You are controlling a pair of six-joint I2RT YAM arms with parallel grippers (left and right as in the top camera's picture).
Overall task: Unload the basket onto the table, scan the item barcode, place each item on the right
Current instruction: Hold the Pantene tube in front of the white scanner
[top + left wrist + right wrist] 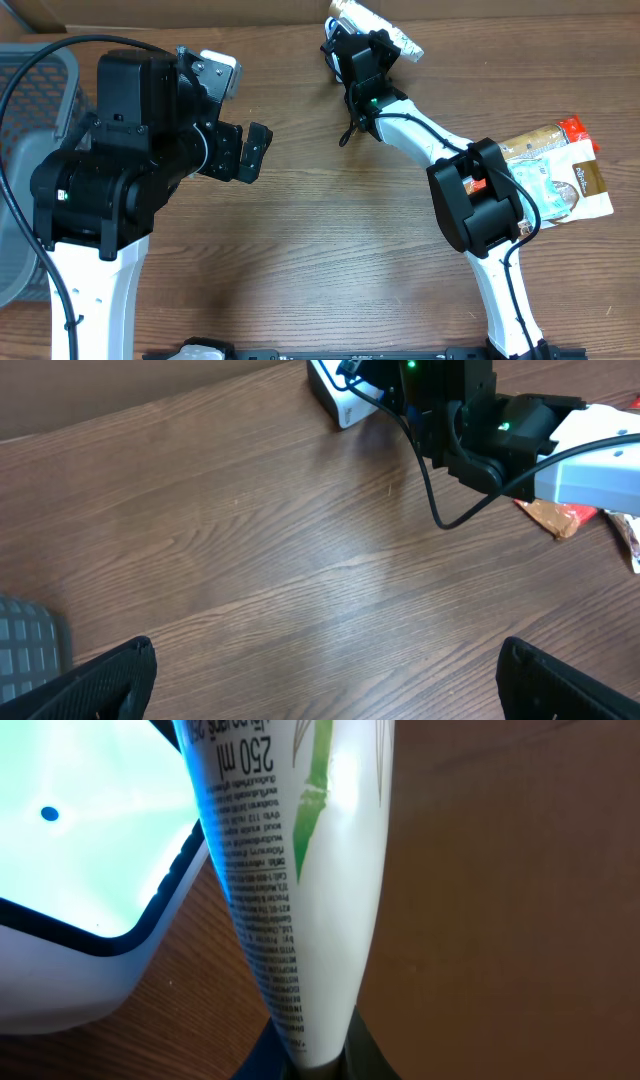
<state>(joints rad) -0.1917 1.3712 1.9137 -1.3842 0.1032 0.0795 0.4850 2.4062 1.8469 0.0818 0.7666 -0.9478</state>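
Observation:
The item is a white tube with green leaf art and fine black print. My right gripper is shut on its flat crimped end. In the right wrist view the tube stands just right of the white scanner, whose face glows pale green. No barcode shows on the side I see. From overhead, the right gripper is at the table's far edge with the tube sticking out past it. My left gripper hangs open over bare wood at the left, with nothing between its fingers.
Snack packets lie at the right edge, behind the right arm's base. A grey basket stands at the far left. A cardboard wall runs along the back. The left wrist view shows the scanner and a black cable.

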